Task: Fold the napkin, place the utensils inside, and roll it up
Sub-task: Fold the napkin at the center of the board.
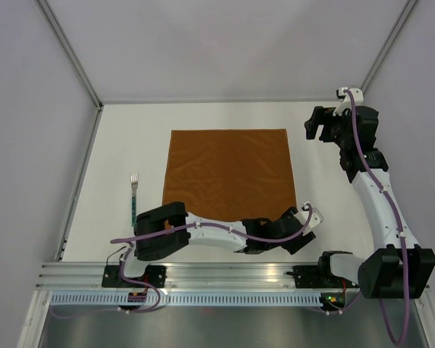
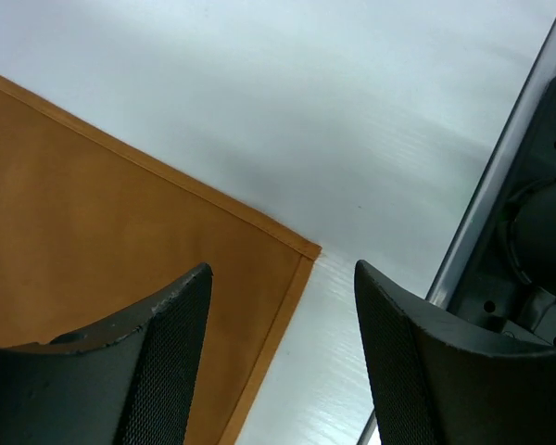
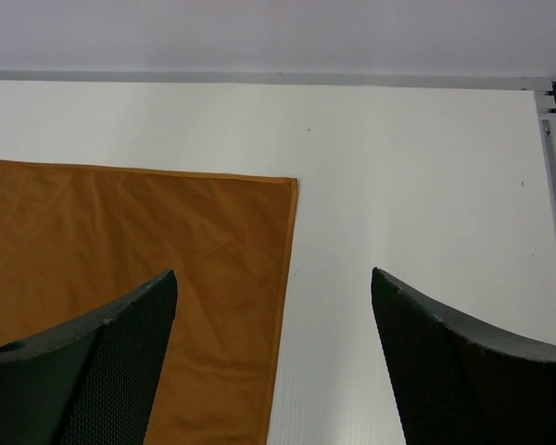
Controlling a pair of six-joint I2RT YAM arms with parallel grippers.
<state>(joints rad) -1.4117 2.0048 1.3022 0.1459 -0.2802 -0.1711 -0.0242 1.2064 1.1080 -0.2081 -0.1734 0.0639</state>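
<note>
Top view: thin rust-brown square cloth napkin (image 1: pixel 230 170) lies flat and unfolded mid white table (image 1: pixel 130 130), edges square to the table's. Silver fork w/ green handle (image 1: pixel 133 190) lies just left of the napkin, apart from it. Its long axis runs near-to-far, tines away from the robot. No other utensil seen. Left arm (image 1: pixel 203 233) is laid low along the napkin's near edge, reaching rightward, w/ left tool (image 1: pixel 302 220) right by the near-right corner. Right arm (image 1: pixel 373 192) is stretched far fwd, w/ right tool (image 1: pixel 315 125) just beside the far-right corner, off the cloth. So each tool has one right-side corner; neither is near the fork.

Left wrist view: left tool (image 2: pixel 283 269) is part open, nothing held. The napkin's hemmed corner sits just ahead of the gap betw the fingers (image 2: pixel 157 362), cloth to the left, bare table to the right. Contact w/ cloth: can't tell.

Right wrist view: right tool (image 3: pixel 273 273) is wide apart, empty. Napkin lies ahead and left, its corner ahead of the gap.

Judgement: fold not begun. Prob. next is pinching both right corners and carrying them leftward, so each corner must sit betw the fingers first. Thin cloth lying flat on the table is hard to get under, so a pinch may slip.
</note>
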